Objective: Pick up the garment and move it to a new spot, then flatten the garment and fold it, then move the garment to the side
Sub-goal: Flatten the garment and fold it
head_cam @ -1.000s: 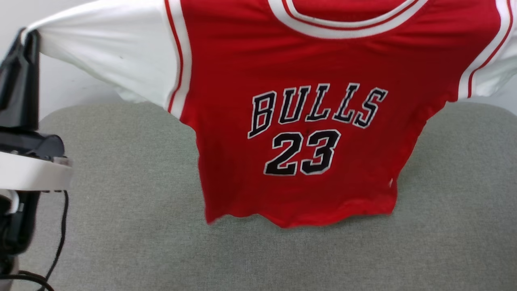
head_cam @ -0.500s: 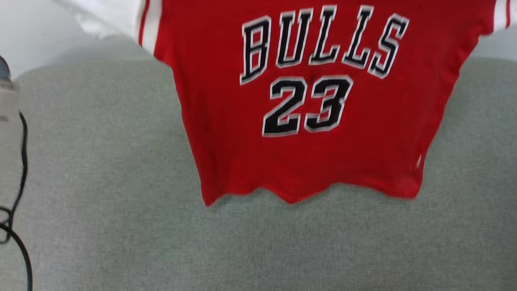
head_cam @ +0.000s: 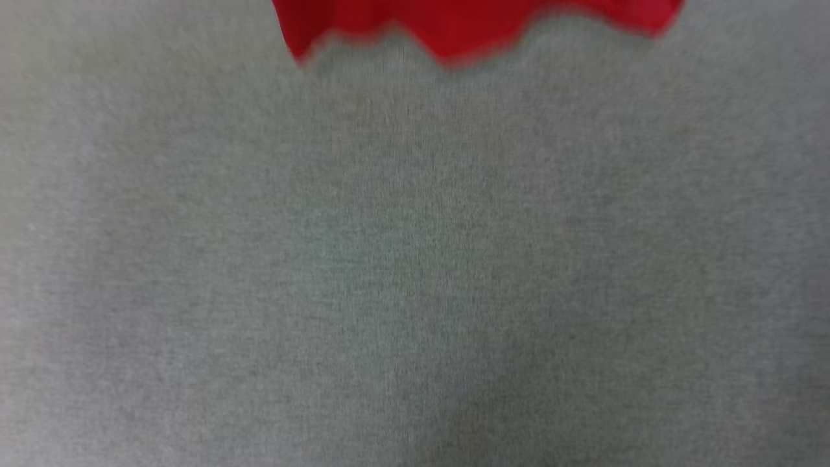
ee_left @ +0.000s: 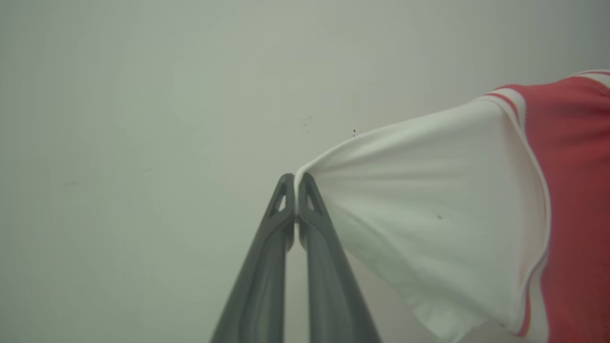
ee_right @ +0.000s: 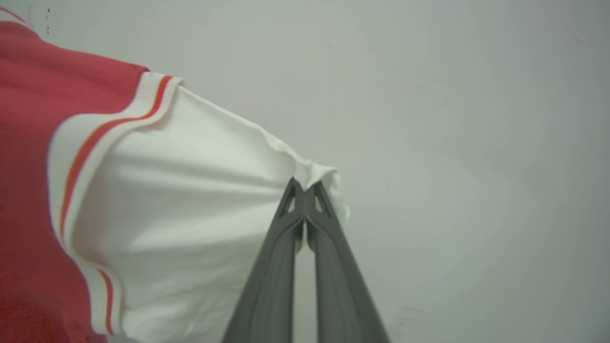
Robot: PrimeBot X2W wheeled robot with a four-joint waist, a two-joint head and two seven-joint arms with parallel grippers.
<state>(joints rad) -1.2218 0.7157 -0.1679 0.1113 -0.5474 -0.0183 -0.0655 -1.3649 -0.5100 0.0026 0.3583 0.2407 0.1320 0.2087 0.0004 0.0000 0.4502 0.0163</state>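
Observation:
The garment is a red jersey with white short sleeves, hanging in the air between my two grippers. In the head view just its blurred red hem shows at the top edge, above a grey-green cloth surface. My left gripper is shut on the tip of one white sleeve, which stretches taut toward the red body. My right gripper is shut on the tip of the other white sleeve, with striped trim beside the red body.
The grey-green cloth surface spreads wide below the hanging hem. A plain pale wall stands behind both grippers in the wrist views.
The head view has swung downward: the lettering, number and sleeves slid out over the top edge, leaving just the hem. The left arm and cable have left that picture.

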